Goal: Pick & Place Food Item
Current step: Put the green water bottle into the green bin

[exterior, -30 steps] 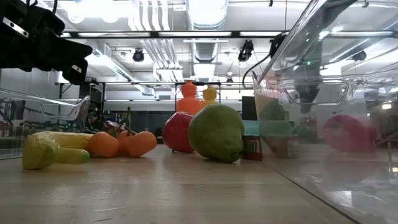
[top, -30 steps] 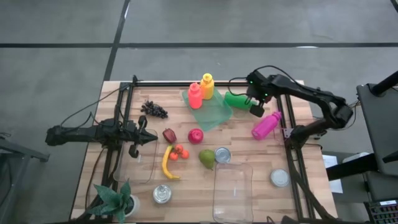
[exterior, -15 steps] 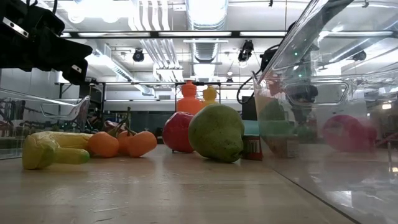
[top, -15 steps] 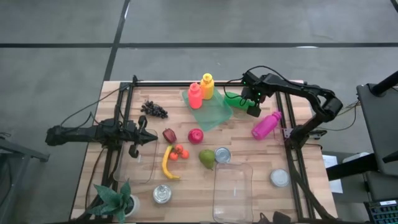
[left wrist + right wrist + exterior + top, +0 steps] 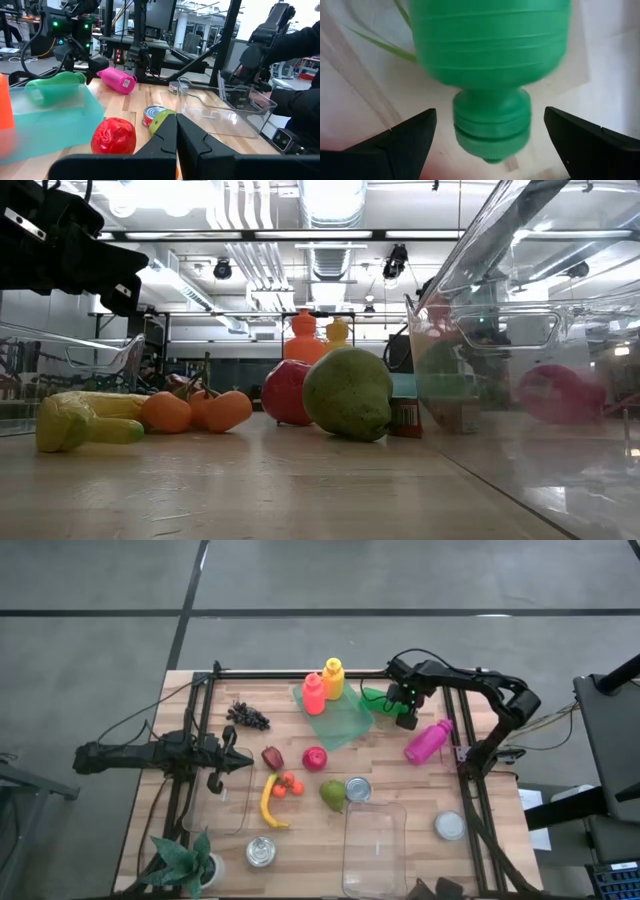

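Note:
A green bottle (image 5: 378,698) lies on its side near the table's far edge, beside a green-tinted tray (image 5: 338,717). My right gripper (image 5: 405,712) is open at the bottle's cap end. In the right wrist view its fingers stand on either side of the green cap (image 5: 492,132) without touching it. Food lies mid-table: red apple (image 5: 314,758), pear (image 5: 332,794), banana (image 5: 268,802), small orange fruits (image 5: 288,785), dark grapes (image 5: 247,716). My left gripper (image 5: 248,762) is shut and waits at the table's left, above a clear container (image 5: 220,802).
Orange bottle (image 5: 333,678) and red bottle (image 5: 313,693) stand by the tray. A pink bottle (image 5: 428,741) lies right of my right gripper. A can (image 5: 358,789), a clear tub (image 5: 374,848), two round tins (image 5: 261,852) (image 5: 450,826) and a plant (image 5: 185,860) sit nearer. A person (image 5: 300,75) stands at the table's near edge.
My right arm has moved down, bringing its open gripper to the cap end of the green bottle. The bottle and the other things have stayed put.

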### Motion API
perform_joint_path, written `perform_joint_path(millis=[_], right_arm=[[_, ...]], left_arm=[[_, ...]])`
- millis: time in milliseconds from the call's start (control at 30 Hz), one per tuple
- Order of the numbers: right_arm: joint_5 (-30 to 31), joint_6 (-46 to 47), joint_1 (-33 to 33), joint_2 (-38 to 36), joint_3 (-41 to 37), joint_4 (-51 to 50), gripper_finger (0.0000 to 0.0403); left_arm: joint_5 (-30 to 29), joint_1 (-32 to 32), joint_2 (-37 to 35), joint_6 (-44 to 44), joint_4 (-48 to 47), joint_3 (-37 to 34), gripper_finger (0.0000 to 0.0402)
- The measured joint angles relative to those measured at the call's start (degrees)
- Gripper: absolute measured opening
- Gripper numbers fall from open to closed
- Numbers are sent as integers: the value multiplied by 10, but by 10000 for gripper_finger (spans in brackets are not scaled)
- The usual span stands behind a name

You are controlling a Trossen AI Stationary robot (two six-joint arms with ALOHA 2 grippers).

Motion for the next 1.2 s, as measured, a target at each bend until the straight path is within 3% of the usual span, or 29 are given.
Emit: perform_joint_path(millis=[1200], right_arm=[[0, -14, -8, 22, -2, 20, 368]], left_arm=[[0, 0, 0, 0, 0, 0, 1]])
